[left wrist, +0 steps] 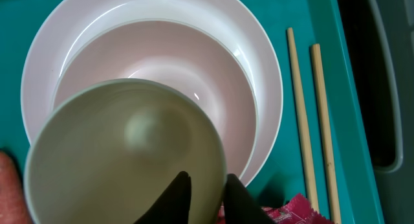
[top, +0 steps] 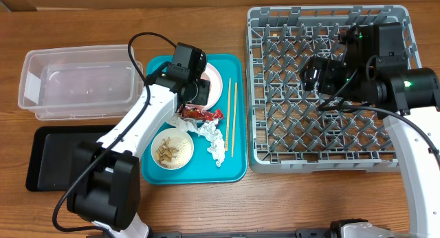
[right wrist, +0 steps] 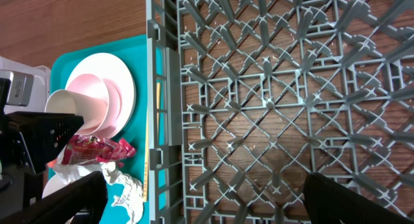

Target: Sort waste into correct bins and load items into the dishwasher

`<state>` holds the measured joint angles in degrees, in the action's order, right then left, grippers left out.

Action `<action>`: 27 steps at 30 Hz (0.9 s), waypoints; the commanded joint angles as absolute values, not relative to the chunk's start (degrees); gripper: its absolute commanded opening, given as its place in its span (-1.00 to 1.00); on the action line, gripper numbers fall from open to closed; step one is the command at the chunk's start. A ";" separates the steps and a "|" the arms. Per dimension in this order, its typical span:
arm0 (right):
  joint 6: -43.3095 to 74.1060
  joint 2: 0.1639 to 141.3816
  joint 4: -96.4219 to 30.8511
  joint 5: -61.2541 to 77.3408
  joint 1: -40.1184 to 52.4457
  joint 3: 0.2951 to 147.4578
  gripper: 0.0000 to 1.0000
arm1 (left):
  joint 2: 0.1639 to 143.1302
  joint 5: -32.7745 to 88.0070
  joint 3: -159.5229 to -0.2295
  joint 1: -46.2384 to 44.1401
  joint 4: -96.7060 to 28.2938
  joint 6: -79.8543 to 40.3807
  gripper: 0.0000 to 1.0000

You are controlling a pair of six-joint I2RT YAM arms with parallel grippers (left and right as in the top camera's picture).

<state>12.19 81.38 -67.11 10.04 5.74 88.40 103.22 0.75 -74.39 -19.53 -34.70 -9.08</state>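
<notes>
My left gripper (left wrist: pixel 207 182) (top: pixel 194 87) is shut on the rim of the small white cup (left wrist: pixel 123 159), one finger inside and one outside. The cup is just above a pale pink bowl (left wrist: pixel 162 56) that sits on the round plate (left wrist: pixel 272 88) (top: pixel 214 83). The chopsticks (left wrist: pixel 310 120) (top: pixel 232 117) lie to the right on the teal tray (top: pixel 234 170). The red wrapper (top: pixel 201 114), the tissues (top: pixel 214 143) and a white bowl of nut scraps (top: pixel 172 148) lie nearer the front. My right gripper (right wrist: pixel 207 198) (top: pixel 313 76) is wide open and empty above the grey dish rack (top: pixel 330 138). Only the end of a carrot shows.
The clear tub (top: pixel 79 83) stands at the far left with the black tray (top: pixel 62 159) in front of it. The rack's pegs (right wrist: pixel 272 107) stand under my right gripper. Bare wooden table (top: pixel 289 203) runs along the front.
</notes>
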 commanded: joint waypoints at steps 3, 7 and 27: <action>11.94 81.47 -67.00 9.47 6.04 89.58 1.00 | 103.81 -0.05 -73.97 -19.90 -34.61 -9.45 -0.85; 11.94 81.47 -67.00 9.47 6.04 89.58 1.00 | 103.81 -0.08 -73.97 -19.90 -34.63 -9.45 -0.92; 11.94 81.47 -66.96 9.47 6.04 89.58 1.00 | 95.29 -0.64 -84.01 -19.86 -36.53 -9.43 -0.92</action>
